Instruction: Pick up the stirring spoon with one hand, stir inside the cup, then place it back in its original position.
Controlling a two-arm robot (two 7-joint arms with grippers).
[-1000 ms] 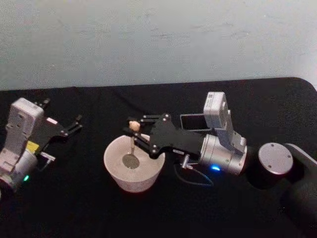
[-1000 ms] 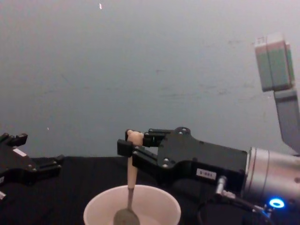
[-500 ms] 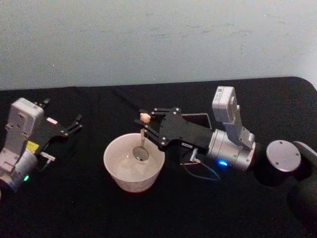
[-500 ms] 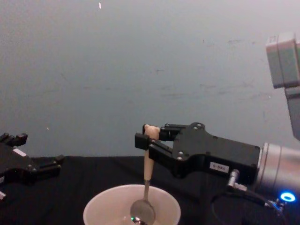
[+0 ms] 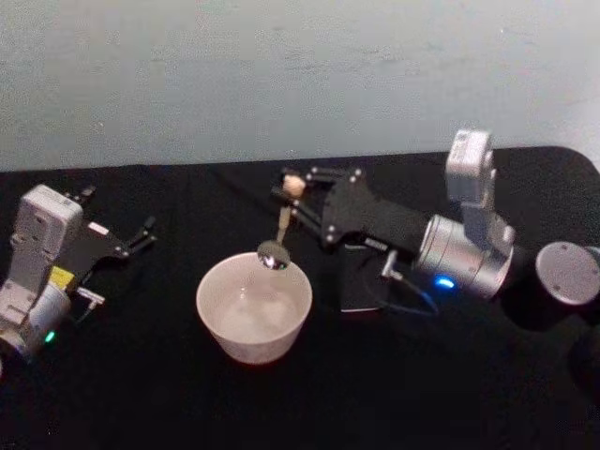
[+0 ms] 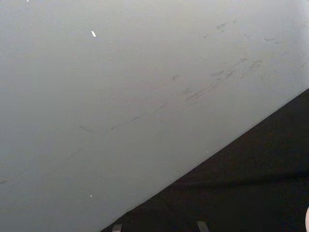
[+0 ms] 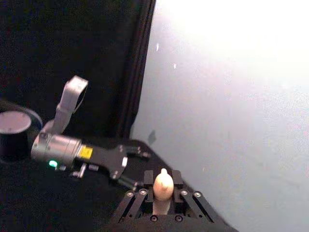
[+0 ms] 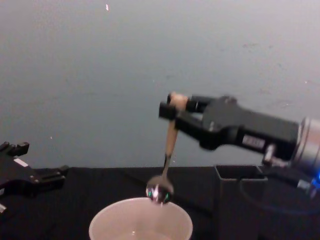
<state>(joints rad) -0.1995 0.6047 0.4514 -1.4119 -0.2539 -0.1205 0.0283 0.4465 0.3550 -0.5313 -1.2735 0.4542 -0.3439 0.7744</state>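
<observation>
The stirring spoon is held by the right gripper over the far edge of the cup.

The fingers are closed on the beige handle just under the bear-head knob, which is seen poking up between them in the right wrist view. From the fingers the spoon hangs down at a slight tilt, and its shiny bowl appears to be just clear of the cup's rim, directly below the fingertips. The dark grey holder is stood on the black table behind the fingertips, under the gripper's body towards the wrist. The left gripper is parked well apart on the cup's other side, its fingers spread with nothing between them.
</observation>
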